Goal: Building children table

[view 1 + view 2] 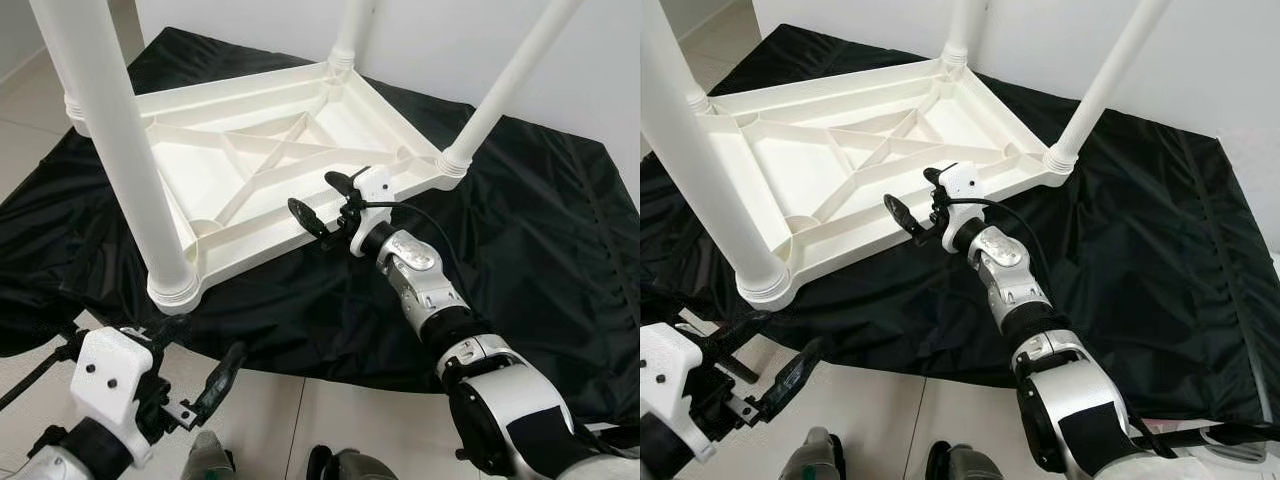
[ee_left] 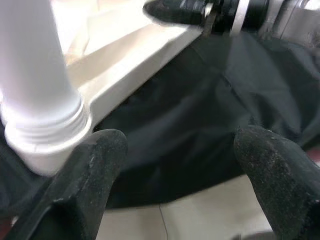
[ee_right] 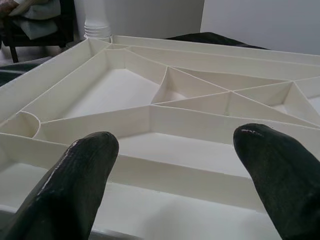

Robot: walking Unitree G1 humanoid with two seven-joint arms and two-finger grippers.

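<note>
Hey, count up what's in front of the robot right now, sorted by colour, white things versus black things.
White: 5, one upside-down table top and 4 legs standing up from its corners.
Black: 1, the cloth spread under it on a table.
Total: 6.
The right gripper is at the table top's near edge; the left gripper is low, by the near leg.

Bright even indoor light, soft shadows; left wrist view blurred, head views sharp.
</note>
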